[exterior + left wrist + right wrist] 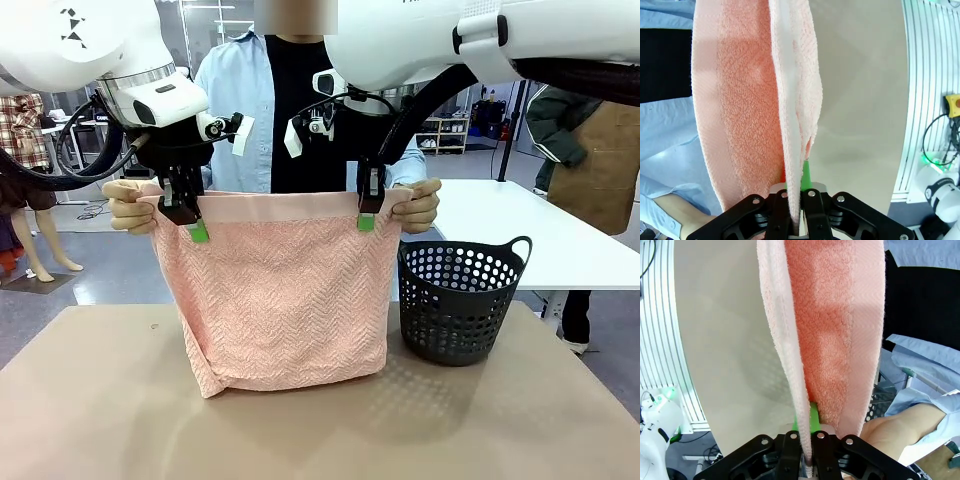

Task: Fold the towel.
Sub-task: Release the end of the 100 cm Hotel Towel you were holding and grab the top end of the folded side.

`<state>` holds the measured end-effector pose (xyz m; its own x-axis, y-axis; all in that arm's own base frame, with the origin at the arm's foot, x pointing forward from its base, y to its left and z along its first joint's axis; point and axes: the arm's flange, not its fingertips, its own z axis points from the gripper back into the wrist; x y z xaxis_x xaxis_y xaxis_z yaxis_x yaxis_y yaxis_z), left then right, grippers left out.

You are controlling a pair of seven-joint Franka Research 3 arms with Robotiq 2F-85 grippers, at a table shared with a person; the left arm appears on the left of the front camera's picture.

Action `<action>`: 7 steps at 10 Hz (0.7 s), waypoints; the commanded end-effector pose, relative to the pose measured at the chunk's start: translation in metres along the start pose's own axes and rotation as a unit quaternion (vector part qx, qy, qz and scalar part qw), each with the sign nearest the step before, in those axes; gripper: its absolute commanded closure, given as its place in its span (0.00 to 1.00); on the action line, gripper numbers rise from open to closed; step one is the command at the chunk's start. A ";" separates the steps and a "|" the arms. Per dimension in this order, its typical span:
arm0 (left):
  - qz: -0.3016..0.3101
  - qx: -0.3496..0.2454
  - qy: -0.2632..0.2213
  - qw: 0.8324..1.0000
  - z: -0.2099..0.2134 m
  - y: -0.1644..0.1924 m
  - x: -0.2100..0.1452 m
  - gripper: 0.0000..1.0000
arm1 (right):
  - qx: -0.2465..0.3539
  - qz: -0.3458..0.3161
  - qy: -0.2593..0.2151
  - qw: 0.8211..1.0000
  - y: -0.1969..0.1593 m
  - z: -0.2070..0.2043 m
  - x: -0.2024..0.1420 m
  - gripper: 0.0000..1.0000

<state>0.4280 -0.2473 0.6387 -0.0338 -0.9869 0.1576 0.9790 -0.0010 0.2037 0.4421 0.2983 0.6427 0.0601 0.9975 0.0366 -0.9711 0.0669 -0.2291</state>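
The salmon-pink towel [275,300] hangs doubled over above the table, its smooth band along the top edge and its lower end resting on the tabletop. My left gripper [192,222] is shut on the towel's upper left corner, and my right gripper [367,212] is shut on the upper right corner. A person's hands [128,205] hold the same top edge just outside each gripper. In the left wrist view the towel [745,100] runs up from between my green-padded fingers [806,172]. The right wrist view shows the towel [830,330] pinched in my closed gripper [807,455].
A dark perforated plastic basket [462,300] with handles stands on the beige table [100,410] right of the towel. The person [290,110] stands at the far side behind the towel. A white table [540,220] lies beyond at the right.
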 end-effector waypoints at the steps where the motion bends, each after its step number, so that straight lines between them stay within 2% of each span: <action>1: -0.002 0.000 -0.001 1.000 0.000 0.000 -0.001 1.00 | -0.001 0.004 0.001 1.000 0.001 0.000 0.000 1.00; 2: 0.000 0.000 0.000 1.000 0.000 0.000 0.000 0.97 | -0.001 0.004 0.001 1.000 0.001 0.000 0.000 1.00; 3: 0.003 0.006 0.008 1.000 0.005 -0.001 -0.002 0.66 | 0.000 0.000 0.000 1.000 0.000 0.000 0.000 0.73; 4: -0.003 0.005 0.006 1.000 0.008 -0.002 -0.001 0.48 | -0.001 0.003 0.001 1.000 0.000 0.000 0.000 0.49; 5: -0.002 0.004 0.007 1.000 0.009 -0.003 -0.001 0.21 | -0.007 0.002 0.010 1.000 0.000 0.002 0.002 0.25; 6: 0.007 0.002 0.008 1.000 0.011 -0.003 -0.001 0.03 | -0.011 -0.002 0.011 1.000 0.001 0.006 0.002 0.01; 7: 0.013 0.003 0.012 1.000 0.017 -0.003 -0.002 0.00 | -0.015 -0.002 0.009 1.000 0.002 0.013 0.001 0.00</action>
<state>0.4251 -0.2458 0.6461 -0.0304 -0.9866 0.1604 0.9777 0.0040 0.2099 0.4410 0.2987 0.6491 0.0576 0.9977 0.0362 -0.9684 0.0646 -0.2410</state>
